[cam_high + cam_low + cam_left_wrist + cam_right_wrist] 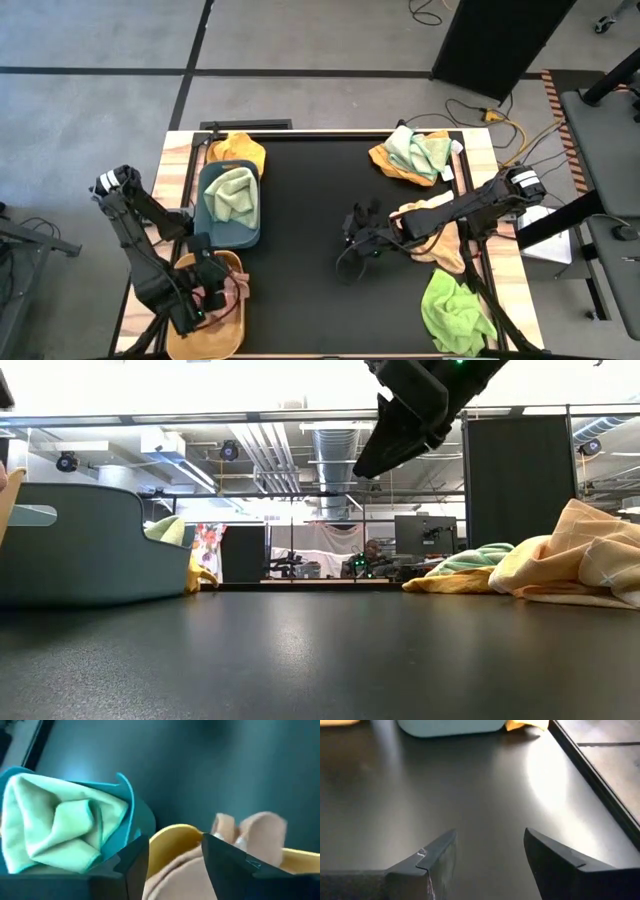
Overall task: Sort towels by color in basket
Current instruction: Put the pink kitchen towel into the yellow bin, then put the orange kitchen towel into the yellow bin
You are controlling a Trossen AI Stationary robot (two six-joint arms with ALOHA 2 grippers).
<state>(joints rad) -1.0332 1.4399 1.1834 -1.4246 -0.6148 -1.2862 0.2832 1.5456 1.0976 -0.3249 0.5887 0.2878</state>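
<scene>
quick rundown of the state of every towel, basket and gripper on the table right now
teal basket: holds a mint towel
yellow basket: holds a peach towel, left gripper over it
left gripper: jaws parted around the peach towel
right gripper: open, empty, above bare mat
lime towel: loose on the table
orange towel: behind the teal basket
mint and orange pile: unsorted

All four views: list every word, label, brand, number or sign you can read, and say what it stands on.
None can be read in any view.
The white paper beside the table's right edge shows no legible print.
The monitors in the room behind the table are too small to read.
</scene>
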